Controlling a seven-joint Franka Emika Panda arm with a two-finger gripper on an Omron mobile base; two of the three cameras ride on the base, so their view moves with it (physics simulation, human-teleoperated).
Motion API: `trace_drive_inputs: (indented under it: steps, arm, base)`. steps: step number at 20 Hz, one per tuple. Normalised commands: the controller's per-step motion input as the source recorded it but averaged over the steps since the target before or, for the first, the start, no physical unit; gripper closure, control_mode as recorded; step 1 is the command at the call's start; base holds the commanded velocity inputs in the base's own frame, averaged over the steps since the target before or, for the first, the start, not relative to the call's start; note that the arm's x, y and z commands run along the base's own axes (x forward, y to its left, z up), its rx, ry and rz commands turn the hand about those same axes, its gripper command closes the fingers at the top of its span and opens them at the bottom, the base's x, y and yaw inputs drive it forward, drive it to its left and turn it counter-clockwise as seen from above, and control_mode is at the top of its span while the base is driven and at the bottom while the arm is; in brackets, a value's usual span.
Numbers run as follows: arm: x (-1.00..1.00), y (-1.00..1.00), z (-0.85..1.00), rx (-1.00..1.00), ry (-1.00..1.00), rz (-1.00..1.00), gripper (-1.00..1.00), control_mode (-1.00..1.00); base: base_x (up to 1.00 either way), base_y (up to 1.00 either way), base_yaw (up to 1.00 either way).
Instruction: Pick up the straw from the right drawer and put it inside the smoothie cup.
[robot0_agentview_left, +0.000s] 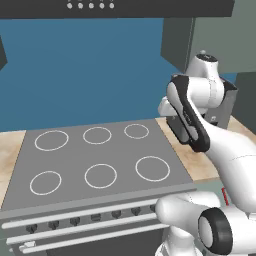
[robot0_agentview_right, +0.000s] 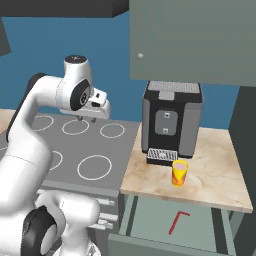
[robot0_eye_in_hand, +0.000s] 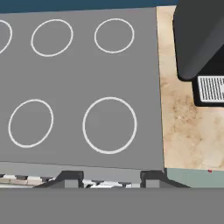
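Observation:
The straw (robot0_agentview_right: 177, 222) is a thin red stick with a bent end, lying on the floor of the right drawer (robot0_agentview_right: 150, 222). That pale grey-green drawer stands pulled out under the counter. The smoothie cup (robot0_agentview_right: 179, 172), yellow with a red-orange patch, stands upright on the counter in front of the coffee machine. My gripper (robot0_agentview_right: 87, 119) hangs over the back of the stove, well left of the cup and the drawer. Its fingers (robot0_eye_in_hand: 72, 178) are apart with nothing between them. In the hand view the gripper (robot0_eye_in_hand: 111, 179) points down at the burners.
A dark coffee machine (robot0_agentview_right: 172, 120) stands at the back of the beige counter (robot0_agentview_right: 220, 175), under a grey wall cabinet (robot0_agentview_right: 195, 40). The grey stove top (robot0_agentview_left: 95, 155) with several ring burners lies to the left, its knobs (robot0_agentview_left: 75, 221) along the front.

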Motion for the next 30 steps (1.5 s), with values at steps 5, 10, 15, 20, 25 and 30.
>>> trace_drive_inputs:
  steps: [5,10,15,20,25,30]
  arm:
    - [-0.65,-0.25,-0.20,0.02,-0.04,-0.02,-1.00,-1.00]
    - [-1.00,-0.96,-0.71,0.15,-0.05,-0.13,-1.00,-1.00]
    - [-0.78,-1.00,-0.95,0.12,0.20,-0.25,-1.00,-1.00]
    - [-0.04,-1.00,-1.00,0.04,0.16,-0.12,-1.00,-1.00]
    - [0.00,-0.95,-0.95,0.15,0.16,-0.07,-1.00,-1.00]
    - [0.00,-0.39,-0.69,0.08,0.05,-0.01,-1.00,-1.00]
  base:
    - [0.00,0.00,0.00]
    - [0.00,0.00,0.00]
    - [0.00,0.00,0.00]
    - [0.00,0.00,0.00]
    - [0.00,0.00,0.00]
    - [0.00,0.00,0.00]
